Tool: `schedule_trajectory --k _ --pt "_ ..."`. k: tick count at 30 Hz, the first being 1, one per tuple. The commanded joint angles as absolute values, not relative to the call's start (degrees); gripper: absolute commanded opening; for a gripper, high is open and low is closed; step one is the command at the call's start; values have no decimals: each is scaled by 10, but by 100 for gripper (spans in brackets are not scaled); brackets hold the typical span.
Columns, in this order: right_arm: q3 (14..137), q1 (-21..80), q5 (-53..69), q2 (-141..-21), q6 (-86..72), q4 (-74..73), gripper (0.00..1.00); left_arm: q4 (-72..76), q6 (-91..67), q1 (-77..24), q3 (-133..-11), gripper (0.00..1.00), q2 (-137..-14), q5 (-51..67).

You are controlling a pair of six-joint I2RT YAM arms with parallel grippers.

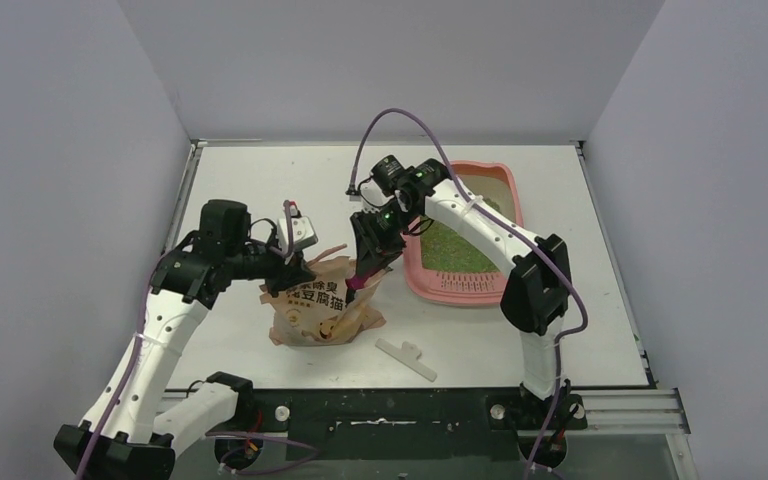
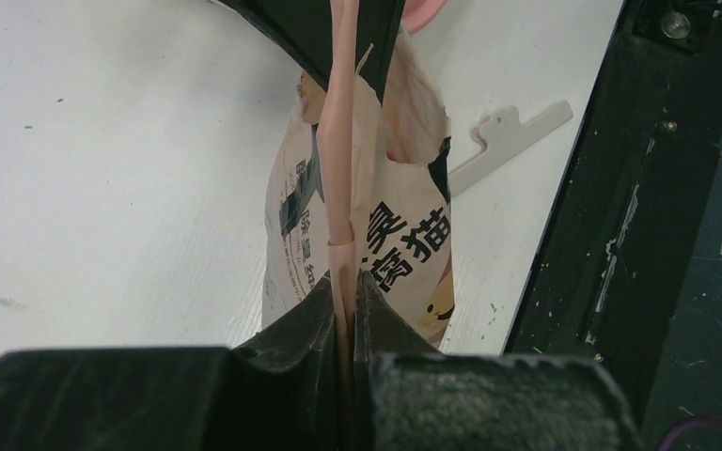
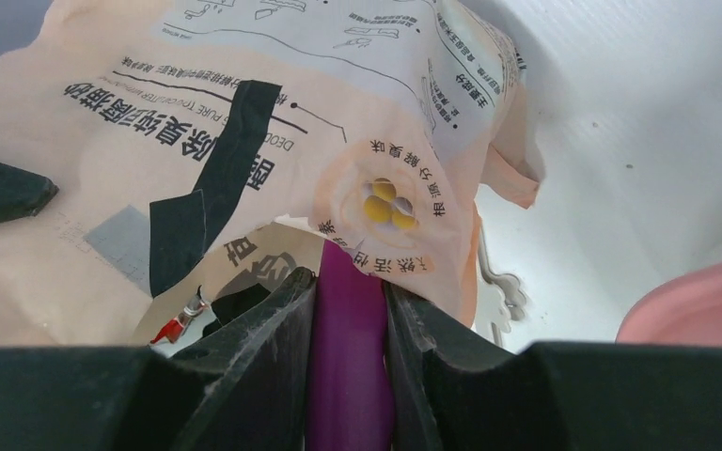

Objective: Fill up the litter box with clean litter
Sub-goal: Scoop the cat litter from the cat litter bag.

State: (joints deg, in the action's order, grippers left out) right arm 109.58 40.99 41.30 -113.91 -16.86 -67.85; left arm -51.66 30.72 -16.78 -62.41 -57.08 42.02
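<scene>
Left hand point(image 2: 348, 285) pinching crinkled bag point(image 2: 406, 235) by thin edge, right hand point(image 3: 349, 282) clamped on smooth purple handle point(image 3: 348, 376), probably scoop

I count two robot arms, the left arm point(image 1: 175, 300) and the right arm point(image 1: 480, 225). One pink litter box point(image 1: 460, 287), one bed of green litter point(image 1: 450, 245), one printed bag point(image 1: 322, 312), one purple scoop point(image 3: 348, 366), one flat white plastic piece point(image 1: 407, 357), one table point(image 1: 260, 180).

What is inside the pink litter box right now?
Green litter lies in the litter box, seen on either side of the right arm, which crosses above its middle and hides the bed beneath it.
</scene>
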Motion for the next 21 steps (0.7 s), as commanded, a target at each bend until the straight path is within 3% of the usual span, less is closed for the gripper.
schedule_trajectory --k 1,10,21 --pt "1127 413 339 -1131 -201 -679 0 -496 298 -165 -623 0 -547 441" --pt "1201 410 231 -1098 -193 -736 0 -416 244 -165 -589 0 -519 420" --pt "1119 461 363 -1180 -197 -664 0 -397 231 -165 -582 0 -513 424"
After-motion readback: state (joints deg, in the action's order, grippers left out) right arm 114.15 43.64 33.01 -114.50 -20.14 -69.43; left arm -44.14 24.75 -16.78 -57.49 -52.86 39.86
